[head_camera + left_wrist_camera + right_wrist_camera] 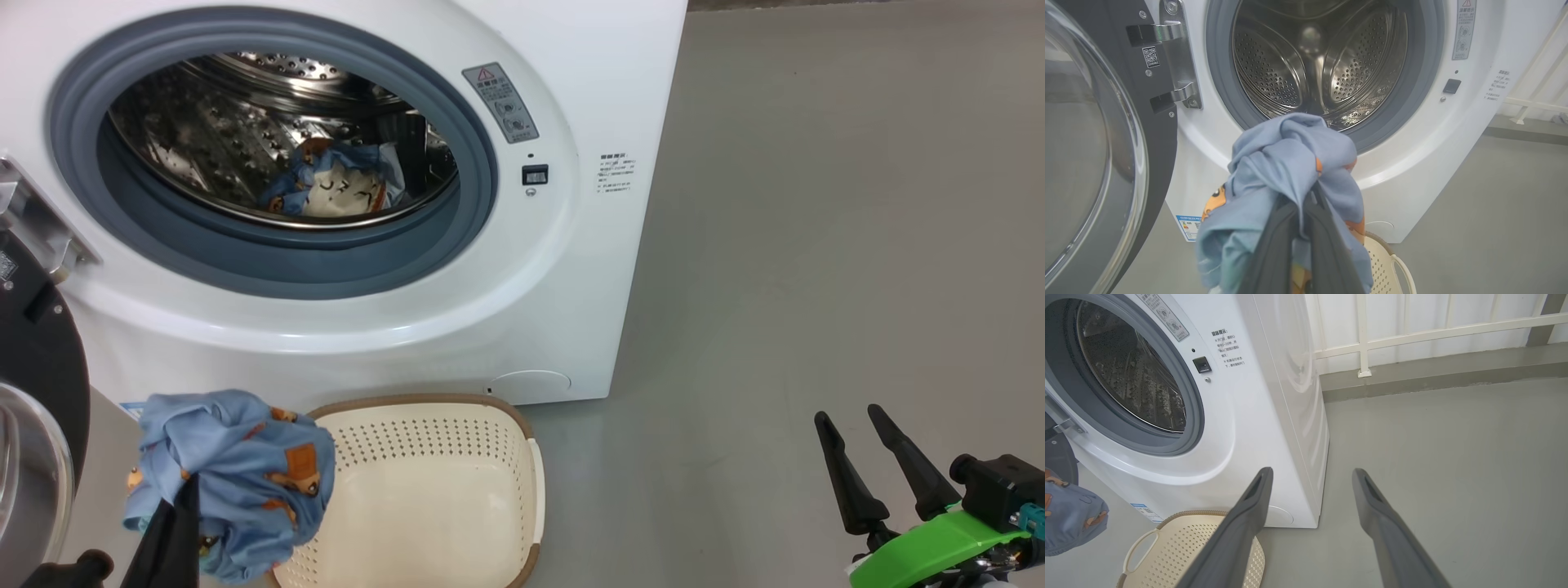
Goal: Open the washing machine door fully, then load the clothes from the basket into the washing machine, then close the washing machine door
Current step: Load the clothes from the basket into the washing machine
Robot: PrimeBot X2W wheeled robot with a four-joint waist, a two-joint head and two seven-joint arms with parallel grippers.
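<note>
On a grey floor (816, 245) before a white railing (1363, 335), the washing machine (571, 269) stood with its black door (1094, 163) swung open. The head view showed one garment (339, 188), apparently cream-panelled, in the drum; the left wrist view's bundle hid that spot. The left gripper (1303, 204) was clamped on a crumpled, bear-printed light-blue garment (1290, 155) bunched past its fingertips, above the basket (424, 506). The right gripper (1311, 471) had its fingers apart.

I was running the rig in a bare laundry corner, more utility space than home: a white boxy front-loading washing machine (1257, 416) stood left of my right gripper (1311, 471) on a plain smooth grey floor (1453, 457), with a white railed wall (1412, 318) ahead of that gripper.
</note>
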